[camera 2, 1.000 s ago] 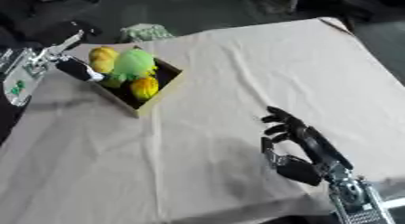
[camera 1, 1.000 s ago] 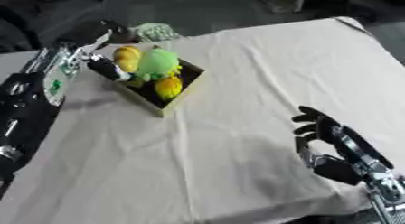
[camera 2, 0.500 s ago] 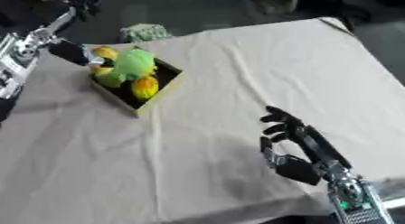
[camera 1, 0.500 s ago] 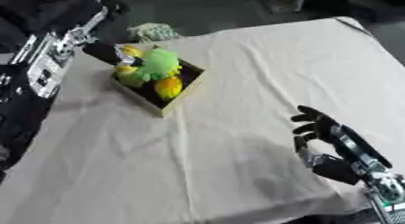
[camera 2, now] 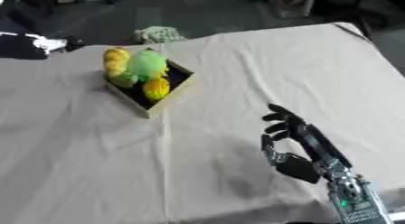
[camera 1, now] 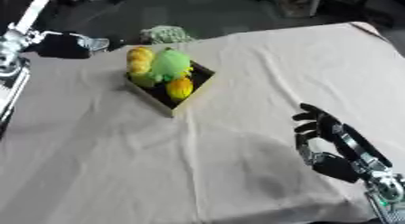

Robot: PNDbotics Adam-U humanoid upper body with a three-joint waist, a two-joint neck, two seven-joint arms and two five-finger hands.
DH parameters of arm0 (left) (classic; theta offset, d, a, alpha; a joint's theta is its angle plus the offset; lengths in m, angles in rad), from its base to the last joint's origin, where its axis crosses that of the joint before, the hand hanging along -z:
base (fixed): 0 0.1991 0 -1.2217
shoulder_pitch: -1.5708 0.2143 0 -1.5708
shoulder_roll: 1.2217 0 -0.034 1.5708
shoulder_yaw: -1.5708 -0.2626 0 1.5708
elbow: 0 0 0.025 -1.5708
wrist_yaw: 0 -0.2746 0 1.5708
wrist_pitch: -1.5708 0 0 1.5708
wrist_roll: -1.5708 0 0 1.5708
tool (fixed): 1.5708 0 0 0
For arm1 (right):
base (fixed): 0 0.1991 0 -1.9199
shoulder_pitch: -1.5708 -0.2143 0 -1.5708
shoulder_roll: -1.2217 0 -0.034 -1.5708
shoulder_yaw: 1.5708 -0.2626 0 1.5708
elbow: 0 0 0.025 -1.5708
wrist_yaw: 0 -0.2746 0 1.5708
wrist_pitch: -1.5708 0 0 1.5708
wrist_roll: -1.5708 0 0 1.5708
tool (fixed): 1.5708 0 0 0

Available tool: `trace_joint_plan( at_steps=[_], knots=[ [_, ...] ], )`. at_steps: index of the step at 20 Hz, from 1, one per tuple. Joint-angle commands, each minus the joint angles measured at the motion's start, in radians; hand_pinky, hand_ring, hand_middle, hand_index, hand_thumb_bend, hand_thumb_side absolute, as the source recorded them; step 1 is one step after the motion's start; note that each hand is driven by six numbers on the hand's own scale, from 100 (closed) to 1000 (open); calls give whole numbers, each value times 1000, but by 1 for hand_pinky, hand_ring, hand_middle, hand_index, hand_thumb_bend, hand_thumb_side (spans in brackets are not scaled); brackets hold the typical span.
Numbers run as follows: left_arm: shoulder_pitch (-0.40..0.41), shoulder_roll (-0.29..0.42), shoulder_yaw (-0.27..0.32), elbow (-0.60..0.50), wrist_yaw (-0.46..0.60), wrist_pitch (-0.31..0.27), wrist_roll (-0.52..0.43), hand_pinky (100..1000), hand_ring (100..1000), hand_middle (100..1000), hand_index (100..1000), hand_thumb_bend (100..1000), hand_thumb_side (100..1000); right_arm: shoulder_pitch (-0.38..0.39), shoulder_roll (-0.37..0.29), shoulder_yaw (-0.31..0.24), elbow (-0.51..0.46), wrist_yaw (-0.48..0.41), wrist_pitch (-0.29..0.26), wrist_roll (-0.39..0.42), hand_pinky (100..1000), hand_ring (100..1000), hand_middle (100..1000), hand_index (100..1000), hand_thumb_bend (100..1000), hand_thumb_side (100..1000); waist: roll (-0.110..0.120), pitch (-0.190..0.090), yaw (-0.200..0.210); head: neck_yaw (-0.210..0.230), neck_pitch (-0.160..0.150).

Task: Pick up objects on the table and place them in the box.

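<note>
Beige cloth [camera 1: 237, 60] covers the table. Left of centre, toward the far side, sits the box [camera 1: 186, 103], already filled with yellow and green objects [camera 1: 167, 67]. Beside it, the left hand [camera 1: 67, 44] hovers; its fingers can be made out. Near right, the right hand [camera 1: 320, 139] rests idle, fingers relaxed and spread.

Illumination is even and moderately bright across the beige tablecloth [camera 1: 237, 60]; the floor beyond the far edge, toward 12 o'clock, is dim. Soft, diffuse shadows lie in the cloth folds and under the right hand [camera 2: 294, 146], falling toward 7 o'clock. Glare is visible on the left arm's metal parts. Both views are soft overall, with blurred contours on the box [camera 1: 170, 85] contents and the left arm [camera 1: 20, 42] at 10 o'clock.
</note>
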State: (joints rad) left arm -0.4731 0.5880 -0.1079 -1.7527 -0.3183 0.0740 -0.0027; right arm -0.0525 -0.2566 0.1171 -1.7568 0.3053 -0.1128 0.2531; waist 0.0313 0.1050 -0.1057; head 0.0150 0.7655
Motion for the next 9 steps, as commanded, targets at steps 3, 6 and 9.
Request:
trace_joint_plan(
  at_steps=[3,6,9],
  knots=[
    [149,-52,66,-181,91,20,110,676,693,699,828,765,424,-3,-16,-12,-16,-34,1,-75,671,711,776,986,100,326,-3,-12,26,1,5],
    [223,-123,75,-188,117,26,153,661,683,686,817,740,393,-1,-16,-13,-17,-65,0,-125,664,699,765,979,100,361,-4,-14,40,7,5],
    [277,-213,69,-158,132,17,196,655,680,684,815,731,379,3,-14,-12,-18,-113,-6,-175,662,696,762,975,100,394,-7,-15,56,17,5]
  ],
)
